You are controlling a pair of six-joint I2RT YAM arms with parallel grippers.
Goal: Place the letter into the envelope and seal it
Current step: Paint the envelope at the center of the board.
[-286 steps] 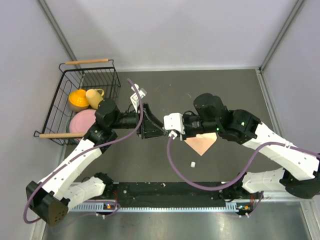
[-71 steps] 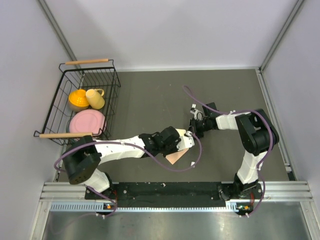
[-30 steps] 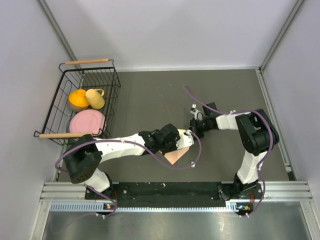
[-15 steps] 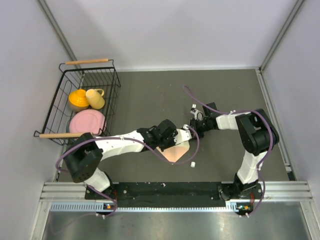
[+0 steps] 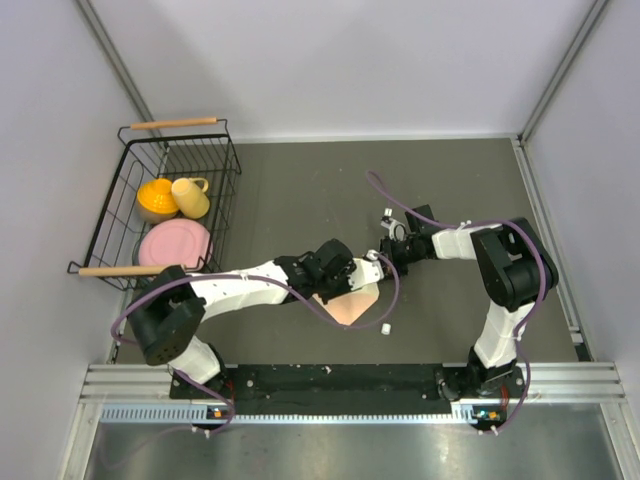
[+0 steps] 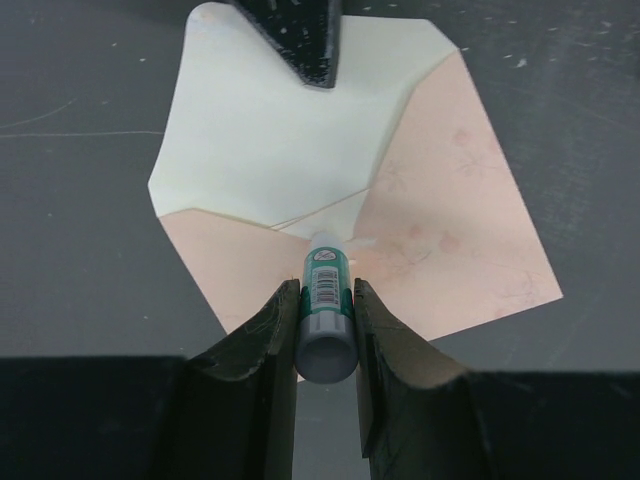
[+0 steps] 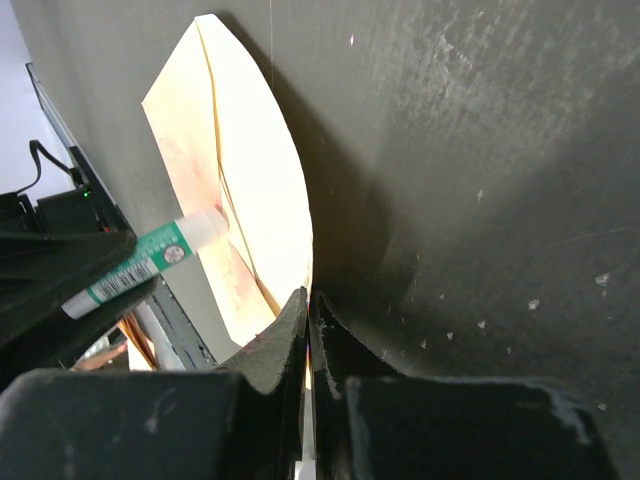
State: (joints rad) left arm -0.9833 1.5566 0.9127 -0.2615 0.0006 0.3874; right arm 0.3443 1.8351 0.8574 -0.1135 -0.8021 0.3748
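The peach envelope (image 5: 352, 304) lies on the dark table with its flap lifted. In the left wrist view its cream inner flap (image 6: 270, 130) stands open above the peach body (image 6: 450, 230). My left gripper (image 6: 325, 290) is shut on a white-and-green glue stick (image 6: 325, 300), and the stick's tip touches the envelope near the flap fold. My right gripper (image 7: 308, 300) is shut on the edge of the envelope flap (image 7: 255, 170) and holds it up. The glue stick also shows in the right wrist view (image 7: 140, 262). The letter is not visible on its own.
A small white cap (image 5: 384, 327) lies on the table just right of the envelope. A black wire basket (image 5: 180, 160) at the left holds an orange bowl (image 5: 155, 198), a yellow cup (image 5: 190, 195) and a pink plate (image 5: 172, 243).
Over the last second my left gripper has drawn the glue stick a little to the left, uncovering more of the envelope. The right gripper still holds the flap in place.
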